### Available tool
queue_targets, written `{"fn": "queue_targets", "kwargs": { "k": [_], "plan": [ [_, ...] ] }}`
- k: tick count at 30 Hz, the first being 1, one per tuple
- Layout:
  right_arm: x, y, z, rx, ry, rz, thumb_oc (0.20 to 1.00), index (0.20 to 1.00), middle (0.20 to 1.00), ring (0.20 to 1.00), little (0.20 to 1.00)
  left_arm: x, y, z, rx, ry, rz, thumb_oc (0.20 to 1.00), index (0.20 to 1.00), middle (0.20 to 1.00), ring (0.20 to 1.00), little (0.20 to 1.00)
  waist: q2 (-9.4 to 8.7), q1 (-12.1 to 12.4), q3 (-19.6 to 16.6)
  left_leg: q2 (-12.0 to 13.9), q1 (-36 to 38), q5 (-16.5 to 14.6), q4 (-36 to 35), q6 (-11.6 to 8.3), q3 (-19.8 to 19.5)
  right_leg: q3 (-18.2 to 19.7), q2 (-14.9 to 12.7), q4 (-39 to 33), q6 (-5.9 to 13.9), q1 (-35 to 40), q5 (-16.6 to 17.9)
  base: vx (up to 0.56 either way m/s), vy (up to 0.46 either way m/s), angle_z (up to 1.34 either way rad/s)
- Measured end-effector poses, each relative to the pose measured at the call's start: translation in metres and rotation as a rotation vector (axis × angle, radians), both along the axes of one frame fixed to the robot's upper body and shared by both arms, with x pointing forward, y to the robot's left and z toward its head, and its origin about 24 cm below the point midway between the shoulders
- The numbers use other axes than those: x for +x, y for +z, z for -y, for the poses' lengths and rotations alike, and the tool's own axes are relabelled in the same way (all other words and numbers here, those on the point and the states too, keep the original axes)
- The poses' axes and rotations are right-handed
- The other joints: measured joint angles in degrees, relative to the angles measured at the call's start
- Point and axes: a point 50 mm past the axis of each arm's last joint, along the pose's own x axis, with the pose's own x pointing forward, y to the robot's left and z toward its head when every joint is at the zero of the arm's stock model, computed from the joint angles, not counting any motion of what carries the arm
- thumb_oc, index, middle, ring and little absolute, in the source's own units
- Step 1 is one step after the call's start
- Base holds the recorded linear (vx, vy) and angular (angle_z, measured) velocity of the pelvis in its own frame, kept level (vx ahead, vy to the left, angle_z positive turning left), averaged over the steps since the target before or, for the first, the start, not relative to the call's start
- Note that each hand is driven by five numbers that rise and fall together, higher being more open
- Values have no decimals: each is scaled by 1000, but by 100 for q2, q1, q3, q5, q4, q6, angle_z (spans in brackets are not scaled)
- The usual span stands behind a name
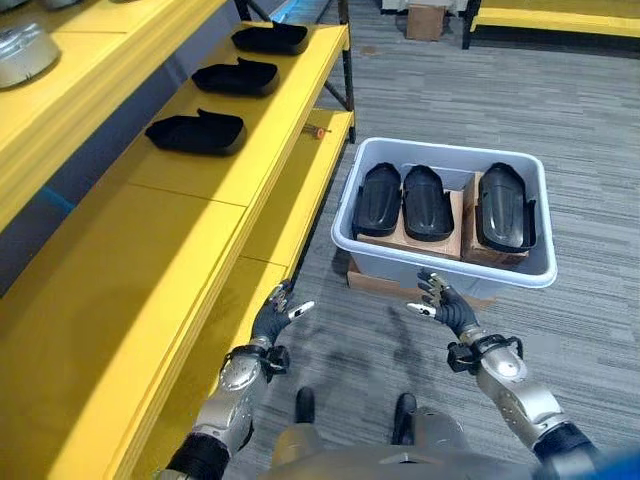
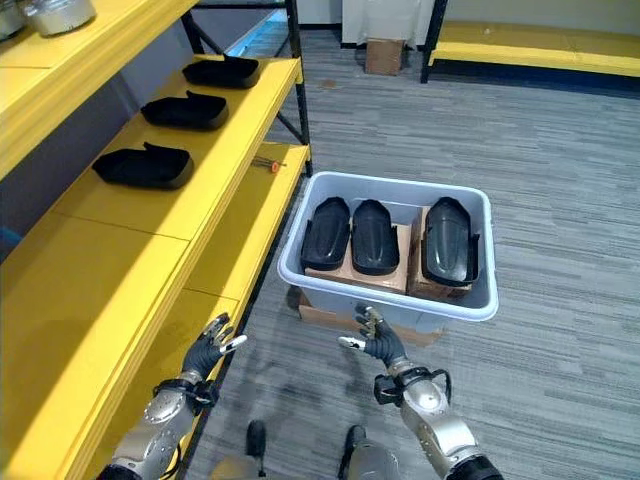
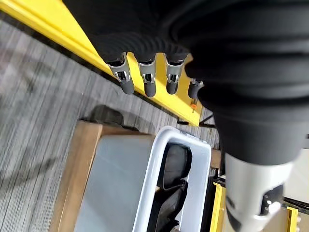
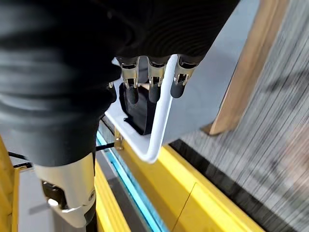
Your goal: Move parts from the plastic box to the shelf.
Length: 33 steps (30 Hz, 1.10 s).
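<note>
Grey carpet floor and yellow racks around me.

Under me is a grey striped carpet floor (image 1: 480, 110). At my left stand yellow shelf boards on a dark metal post (image 1: 345, 55). Far ahead I see a cardboard box (image 1: 426, 20) on the floor and another low yellow rack (image 1: 560, 18) beside it.

Two silver-grey metal arms are seen, each made of smooth rounded shells. At each wrist a dark band with small black cables is fitted. The left hand (image 1: 270, 320) and the right hand (image 1: 447, 307) are covered on the back by dark ribbed covers. Silver fingers with dark tips are set in a row, and a thumb with a pale tip is set apart.
</note>
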Motion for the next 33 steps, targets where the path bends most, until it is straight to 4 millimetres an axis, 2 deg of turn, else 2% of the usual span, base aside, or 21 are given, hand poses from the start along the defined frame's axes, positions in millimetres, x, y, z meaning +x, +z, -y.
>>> {"fn": "queue_targets", "kwargs": {
  "k": [1, 2, 3, 4, 5, 6, 7, 9, 10, 11, 14, 16, 19, 23, 24, 26, 27, 28, 29, 31, 33],
  "plan": [
    [-4, -2, 5, -3, -24, -10, 1000, 1000, 1000, 1000, 1000, 2, 1, 3, 0, -15, 7, 1000, 1000, 1000, 1000, 1000, 37, -46, 17, -65, -105, -60, 54, -79, 33, -86, -25, -164, 37, 107, 70, 103, -164, 60],
    [-5, -3, 7, -11, -27, -15, 1000, 1000, 1000, 1000, 1000, 2, 2, 2, 1, -17, 11, 1000, 1000, 1000, 1000, 1000, 98, -26, 33, -155, -146, -101, 42, -56, 86, -70, 45, -299, 39, 170, 102, 95, -152, 40],
    [-5, -3, 10, -19, -34, -15, 1000, 1000, 1000, 1000, 1000, 0, 0, 3, 1, -20, 3, 1000, 1000, 1000, 1000, 1000, 98, -4, 68, -320, -216, -395, 127, -120, -159, -64, 85, -556, 19, 253, 190, 75, -137, 0],
    [-4, -2, 11, -21, -38, -7, 1000, 1000, 1000, 1000, 1000, -3, -2, 3, 2, -21, -7, 1000, 1000, 1000, 1000, 1000, 108, 98, 62, -704, -296, -483, 52, -84, -413, 14, 54, -822, 12, 280, 299, 115, -124, -13],
    [-3, 0, 13, -26, -49, 3, 1000, 1000, 1000, 1000, 1000, -5, -3, 3, 1, -30, -12, 1000, 1000, 1000, 1000, 1000, 188, 156, 79, -1216, -507, -471, -43, 32, -385, 7, 93, -1252, 103, 384, 567, 133, -83, -17],
    [-3, 0, 14, -30, -51, 4, 1000, 1000, 1000, 1000, 1000, -5, -3, 3, 1, -30, -11, 1000, 1000, 1000, 1000, 1000, 260, 164, 99, -1308, -528, -432, -91, 84, -258, -8, 156, -1337, 159, 445, 630, 179, -23, -24],
    [-5, -3, 12, -23, -57, -4, 1000, 1000, 1000, 1000, 1000, -7, -4, 0, 6, -19, -13, 1000, 1000, 1000, 1000, 1000, 433, 216, 69, -1291, -389, -355, -317, 692, -188, 45, 349, -1361, 188, 478, 588, 183, 37, -24],
    [-5, -4, 1, 23, -59, 2, 1000, 1000, 1000, 1000, 1000, -5, 0, -8, 26, -7, 2, 1000, 1000, 1000, 1000, 1000, 172, 257, 162, -1345, -280, -366, -313, 574, -139, 277, 329, -1411, 237, 486, 607, 136, 55, -45],
    [-4, -3, -3, 37, -55, 7, 1000, 1000, 1000, 1000, 1000, -4, 1, -12, 39, -7, 2, 1000, 1000, 1000, 1000, 1000, 51, 316, 220, -1346, -194, -391, -318, 580, -76, 431, 325, -1411, 254, 515, 648, 270, 136, -53],
    [-6, -5, -3, 41, -63, -1, 1000, 1000, 1000, 1000, 1000, -2, 3, -14, 48, -11, 11, 1000, 1000, 1000, 1000, 1000, -55, 197, 267, -1390, -28, -421, -357, 585, -6, 509, 281, -1510, 312, 696, 690, 274, 135, -56],
    [-14, -11, -4, 51, -60, -29, 1000, 1000, 1000, 1000, 1000, -1, 8, -18, 48, 7, 33, 1000, 1000, 1000, 1000, 1000, -213, 187, 219, -1422, 470, -709, -445, 641, 198, 832, 266, -1615, 418, 1080, 639, 232, 159, -51],
    [-17, -13, -7, 54, -52, -40, 1000, 1000, 1000, 1000, 1000, 0, 9, -19, 50, 10, 36, 1000, 1000, 1000, 1000, 1000, -250, 130, 171, -1436, 506, -700, -481, 667, 218, 883, 266, -1625, 436, 1138, 656, 149, 142, -17],
    [-17, -13, -13, 62, -19, -44, 1000, 1000, 1000, 1000, 1000, 1, 10, -20, 48, 12, 45, 1000, 1000, 1000, 1000, 1000, -291, 168, 123, -1461, 562, -702, -538, 700, 215, 918, 267, -1789, 458, 1194, 716, 111, 121, -3],
    [-6, -6, -19, 80, 12, -9, 1000, 1000, 1000, 1000, 1000, -5, 7, -23, 52, 22, 25, 1000, 1000, 1000, 1000, 1000, -277, 289, 94, -1456, 660, -742, -541, 742, 289, 1040, 265, -1766, 479, 1239, 737, 56, 189, -16],
    [-3, -4, -22, 82, 23, -4, 1000, 1000, 1000, 1000, 1000, -4, 7, -23, 54, 19, 27, 1000, 1000, 1000, 1000, 1000, -252, 294, 93, -1436, 653, -777, -534, 783, 347, 1179, 276, -1428, 524, 1037, 745, -9, 211, -41],
    [1, -2, -26, 79, 46, 6, 1000, 1000, 1000, 1000, 1000, 0, 10, -22, 67, 7, 39, 1000, 1000, 1000, 1000, 1000, -142, 225, 105, -1294, 643, -737, -543, 861, 419, 1269, 275, -341, 767, 494, 610, 6, 223, -29],
    [-5, -8, -33, 88, 64, -24, 1000, 1000, 1000, 1000, 1000, 7, 16, -24, 78, 5, 65, 1000, 1000, 1000, 1000, 1000, -219, 191, 95, -1334, 617, -811, -399, 960, 467, 1419, 184, 672, 982, -49, 656, 89, 204, -22],
    [-6, -8, -35, 87, 81, -24, 1000, 1000, 1000, 1000, 1000, 7, 16, -25, 88, -1, 64, 1000, 1000, 1000, 1000, 1000, -153, 170, 134, -1296, 604, -880, -396, 906, 535, 1431, 116, 1191, 1128, -358, 685, 96, 75, -28],
    [-7, -9, -40, 92, 97, -31, 1000, 1000, 1000, 1000, 1000, 7, 15, -27, 107, -6, 59, 1000, 1000, 1000, 1000, 1000, -158, 115, 127, -1295, 669, -866, -473, 876, 637, 1344, -14, 1224, 1167, -516, 592, 91, -30, -28],
    [-10, -11, -44, 102, 109, -44, 1000, 1000, 1000, 1000, 1000, 7, 16, -28, 112, -4, 63, 1000, 1000, 1000, 1000, 1000, -136, 121, 119, -1397, 689, -833, -519, 884, 773, 1263, -358, 499, 1108, -549, 655, 102, -94, -22],
    [-8, -9, -46, 103, 122, -39, 1000, 1000, 1000, 1000, 1000, 6, 13, -32, 117, 11, 50, 1000, 1000, 1000, 1000, 1000, -82, 185, 122, -1420, 677, -833, -544, 858, 890, 1003, -661, -832, 1202, -423, 954, 113, -183, -28]
  ]
}}
